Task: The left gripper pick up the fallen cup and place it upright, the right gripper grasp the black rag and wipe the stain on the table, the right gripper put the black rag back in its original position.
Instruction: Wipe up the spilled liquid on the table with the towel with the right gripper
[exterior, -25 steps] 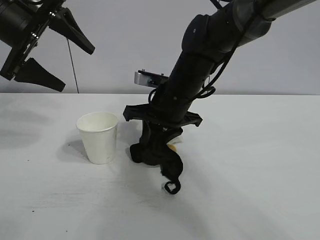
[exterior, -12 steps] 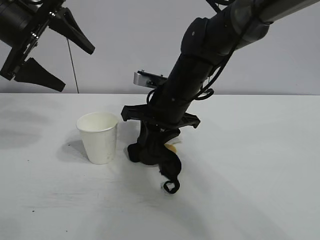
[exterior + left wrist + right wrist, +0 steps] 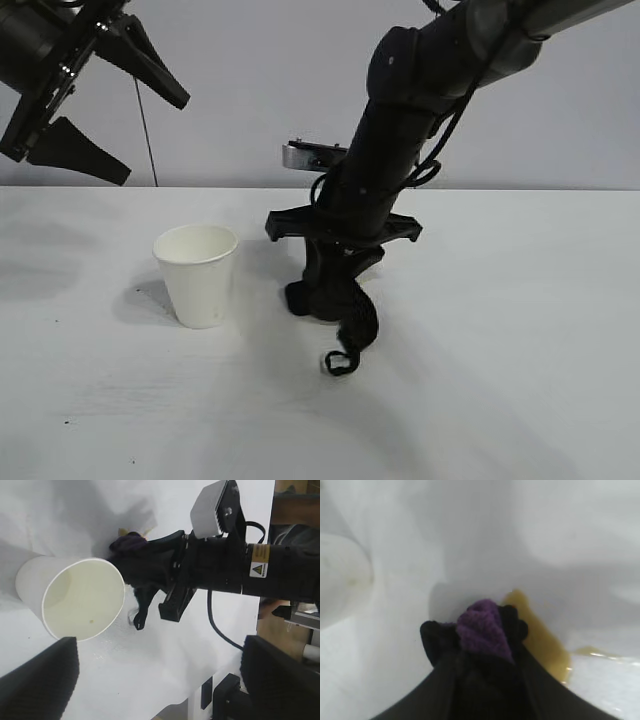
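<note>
Right claw [image 3: 330, 290] points steeply down at mid-bench, fingers clamped on the black rag [image 3: 335, 300]. Rag is pressed to the white bench [image 3: 520, 330]; its looped tail [image 3: 343, 360] trails toward the camera. In the right wrist view the amber stain [image 3: 540, 640] lies just beside and partly under the rag, streaking away from it. White paper cup [image 3: 198, 273] stands upright near the rag, not touching it. Left claw [image 3: 100, 100] hangs raised at the exterior view's upper left, fingers spread wide, holding nothing.
</note>
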`<state>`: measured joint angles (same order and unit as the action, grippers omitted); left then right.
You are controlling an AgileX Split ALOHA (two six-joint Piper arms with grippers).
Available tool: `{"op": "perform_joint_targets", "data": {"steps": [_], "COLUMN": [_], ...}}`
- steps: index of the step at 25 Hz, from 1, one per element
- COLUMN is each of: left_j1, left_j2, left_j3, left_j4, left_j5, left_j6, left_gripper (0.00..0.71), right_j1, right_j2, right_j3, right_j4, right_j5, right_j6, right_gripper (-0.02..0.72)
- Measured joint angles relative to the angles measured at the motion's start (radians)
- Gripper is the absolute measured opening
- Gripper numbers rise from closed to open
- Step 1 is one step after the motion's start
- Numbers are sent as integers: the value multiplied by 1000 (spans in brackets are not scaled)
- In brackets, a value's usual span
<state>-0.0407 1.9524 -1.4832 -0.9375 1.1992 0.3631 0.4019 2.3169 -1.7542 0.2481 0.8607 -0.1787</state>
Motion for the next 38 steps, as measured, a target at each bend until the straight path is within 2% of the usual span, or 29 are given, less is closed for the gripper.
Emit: {"op": "perform_joint_targets", "data": {"steps": [3,6,10,15,20,23,32,38], "left_j1": [0,0,0,0,0,0,0,0], "left_j2": [0,0,0,0,0,0,0,0], "left_j3": [0,0,0,0,0,0,0,0], "left_j4": [0,0,0,0,1,1,1,1], "left_j5": [0,0,0,0,0,0,0,0], "left_j6": [0,0,0,0,0,0,0,0], "left_gripper": [633,633,633,633,633,633,633,633], "right_j1": [-26,-26,7,54,31,1,-109,-156], "right_j2": [1,2,2,4,4,2,-9,-23], "right_j3": [-9,-10,-10,-10,-10,-13,-17,-14], "right_j4": [-27,-27,10,18,-42,-81,-130,-173], "right_j5": [13,21,41,44,40,70,246,249], "right_j6": [22,21,-5,-19,45,98,132,160], "right_gripper": [172,172,172,172,172,172,172,172]}}
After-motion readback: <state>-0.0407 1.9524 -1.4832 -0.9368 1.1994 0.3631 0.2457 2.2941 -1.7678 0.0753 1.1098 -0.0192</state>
